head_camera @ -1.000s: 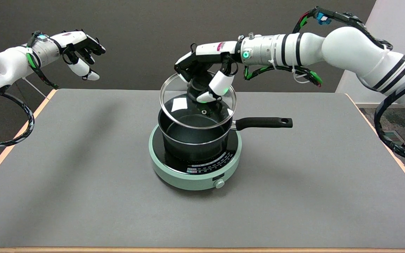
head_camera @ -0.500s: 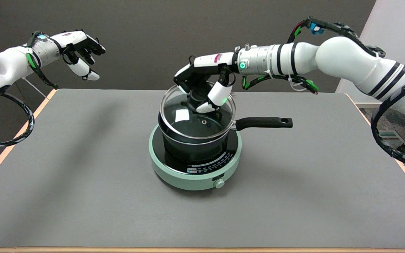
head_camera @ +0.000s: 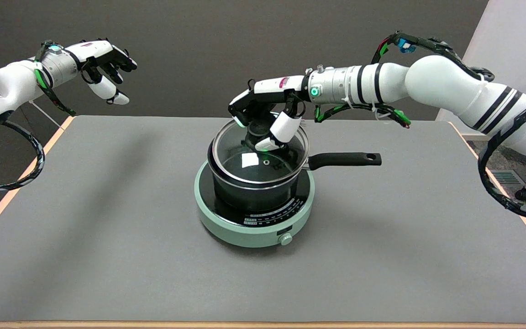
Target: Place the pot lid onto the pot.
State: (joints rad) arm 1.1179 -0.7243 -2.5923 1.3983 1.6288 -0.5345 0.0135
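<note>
A black pot (head_camera: 249,192) with a long black handle (head_camera: 345,159) pointing right stands on a mint-green induction hob (head_camera: 254,214) at the table's middle. The glass pot lid (head_camera: 244,155) with a metal rim lies over the pot's mouth, close to level, its near rim at the pot's rim. My right hand (head_camera: 265,123) reaches in from the right and grips the lid's black knob from above, fingers wrapped around it. The knob itself is mostly hidden by the fingers.
The hob has a round dial (head_camera: 285,239) on its front. My idle left hand (head_camera: 105,68) hangs in the air at the upper left. The grey table (head_camera: 107,251) has an orange edge along its sides.
My right hand has lowered the lid from a tilted pose above the pot down onto the pot's mouth, and the lid has levelled out. The forearm has dropped with it.
</note>
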